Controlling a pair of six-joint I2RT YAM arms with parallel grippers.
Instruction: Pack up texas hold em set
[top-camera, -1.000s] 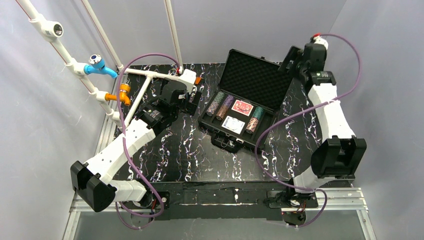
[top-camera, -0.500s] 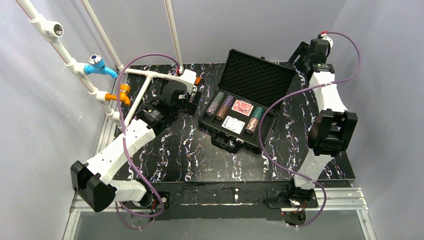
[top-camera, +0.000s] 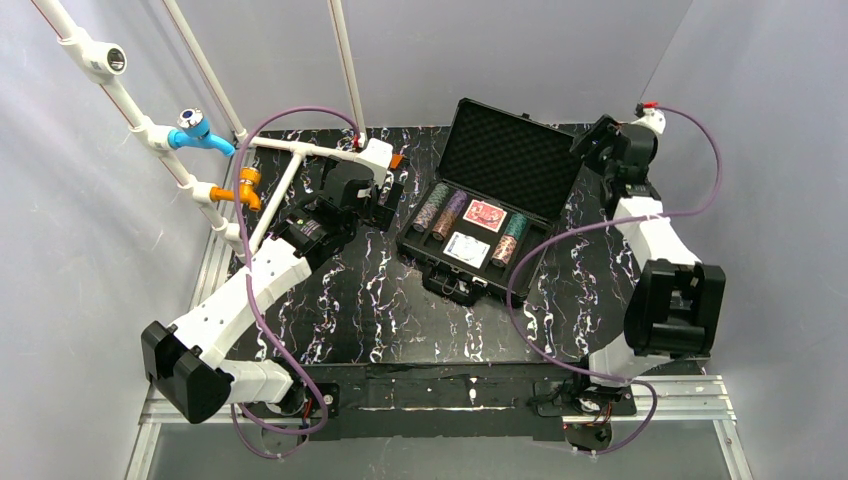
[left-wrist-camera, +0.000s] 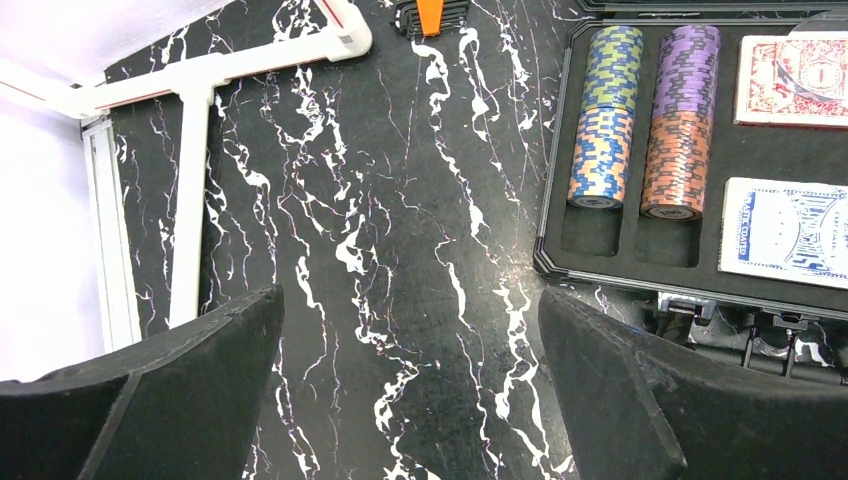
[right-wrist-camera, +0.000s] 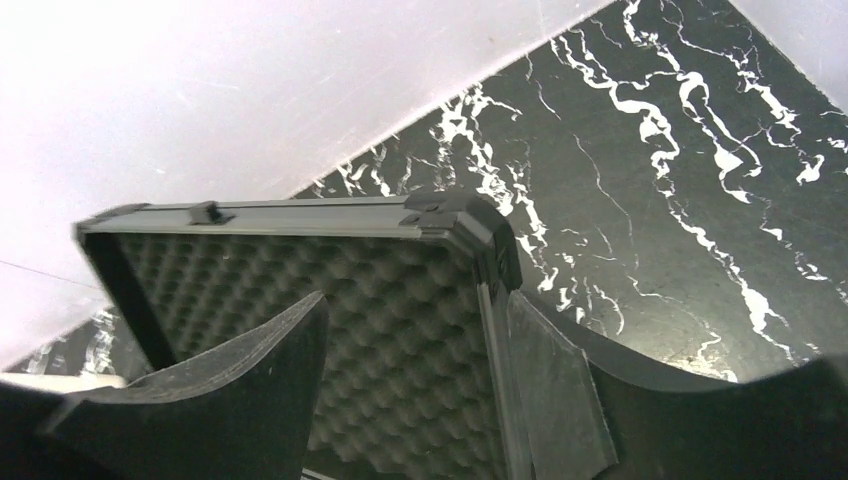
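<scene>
**Case lay open, right pincer astride the lid's edge**

At the far left a white pipe frame (top-camera: 300, 152) lay on the marbled black table (top-camera: 380, 295); beside it the left gripper (top-camera: 386, 203) hovered over bare tabletop, its jaws spread wide and holding nothing, just short of the case's left wall; the black briefcase (top-camera: 415, 246) sat mid-table with its handle (top-camera: 455, 289) towards the arms; in its tray lay three rows of striped poker chips (top-camera: 441, 211), two at the left end and one at the right, with the red-backed deck (top-camera: 484, 215) and the blue-backed deck (top-camera: 467, 248) between them, the red one farther back; the foam-lined lid (top-camera: 512, 155) stood raised behind the tray; at its upper right corner the right gripper (top-camera: 597, 146) straddled the lid's side edge, one finger (right-wrist-camera: 235, 385) before the foam, the other outside; the jaws stood parted, not clamped.
</scene>
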